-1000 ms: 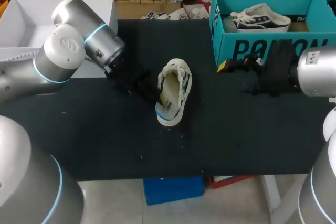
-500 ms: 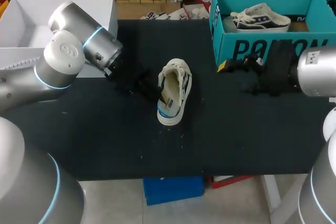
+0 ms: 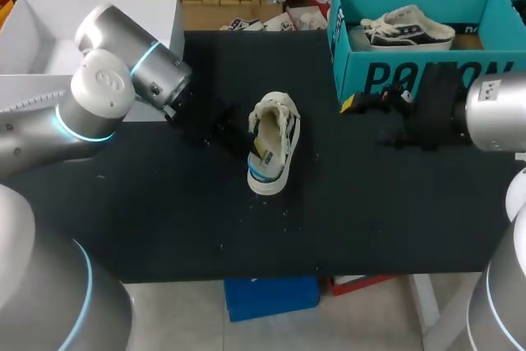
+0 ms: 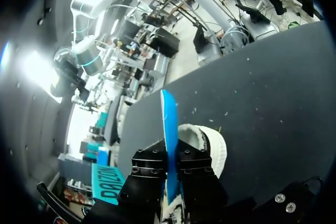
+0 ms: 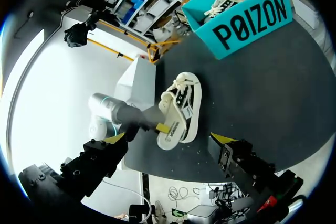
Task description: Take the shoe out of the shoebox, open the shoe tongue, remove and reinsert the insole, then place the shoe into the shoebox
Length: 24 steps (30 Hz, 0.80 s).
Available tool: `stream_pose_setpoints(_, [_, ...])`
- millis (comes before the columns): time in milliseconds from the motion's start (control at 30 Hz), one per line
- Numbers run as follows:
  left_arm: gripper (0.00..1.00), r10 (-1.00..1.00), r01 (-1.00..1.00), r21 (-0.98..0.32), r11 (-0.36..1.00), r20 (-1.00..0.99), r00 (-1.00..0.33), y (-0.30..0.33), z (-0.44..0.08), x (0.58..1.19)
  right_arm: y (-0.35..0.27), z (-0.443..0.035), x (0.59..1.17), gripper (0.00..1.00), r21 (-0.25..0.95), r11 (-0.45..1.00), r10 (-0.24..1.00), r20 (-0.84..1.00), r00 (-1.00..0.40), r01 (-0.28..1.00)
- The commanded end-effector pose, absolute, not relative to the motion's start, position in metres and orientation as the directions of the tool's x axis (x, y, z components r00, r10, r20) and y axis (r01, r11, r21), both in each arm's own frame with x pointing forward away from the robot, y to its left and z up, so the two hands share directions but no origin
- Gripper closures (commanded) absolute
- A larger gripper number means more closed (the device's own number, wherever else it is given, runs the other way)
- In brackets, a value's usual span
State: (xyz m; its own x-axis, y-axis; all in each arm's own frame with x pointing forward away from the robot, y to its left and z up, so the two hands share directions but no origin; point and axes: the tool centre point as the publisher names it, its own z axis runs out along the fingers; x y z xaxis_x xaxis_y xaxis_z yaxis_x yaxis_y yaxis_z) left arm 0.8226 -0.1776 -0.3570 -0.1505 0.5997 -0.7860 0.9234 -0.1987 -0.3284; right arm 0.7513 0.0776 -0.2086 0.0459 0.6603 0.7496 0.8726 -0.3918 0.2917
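- The left gripper (image 4: 171, 156) is closed on the insole (image 4: 169, 124): both black fingers press its thin blue edge from either side, and the strip stands on edge between them.
- The insole's free end reaches down into the opening of the shoe (image 3: 274, 139), so it is partly inside. The frames do not show whether it is on its way out or going back in.
- The shoe lies on the black table (image 3: 164, 219), out of its box, with its opening towards the left gripper, which is just beside it.
- The right gripper (image 5: 169, 139) is on the other side of the shoe, well apart from it. Its yellow-tipped fingers are spread wide with nothing between them.
- Beyond the right gripper, away from the shoe, stands the teal shoebox (image 3: 411, 76), with a second shoe (image 3: 408, 29) resting inside.
- My judgement of progress: taking the shoe out is done and the tongue looks opened enough to reach inside. The insole step is in hand, and seating the insole flat and returning the shoe to the shoebox remain.
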Motion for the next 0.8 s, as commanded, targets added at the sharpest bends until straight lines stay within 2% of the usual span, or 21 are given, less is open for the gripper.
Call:
stream_pose_setpoints(33, [1.0,0.597,0.926,-0.328,-0.188,-0.787,-0.157,-0.18,-0.364,0.826,0.077,-0.208,0.751,0.0,0.291,-0.392,0.66,0.75,0.046,0.873])
stream_pose_setpoints(800, [1.0,0.598,0.942,-0.314,-0.119,-0.78,-0.184,-0.187,-0.376,0.854,0.077,-0.208,0.751,0.0,0.291,-0.392,0.66,0.75,0.046,0.873])
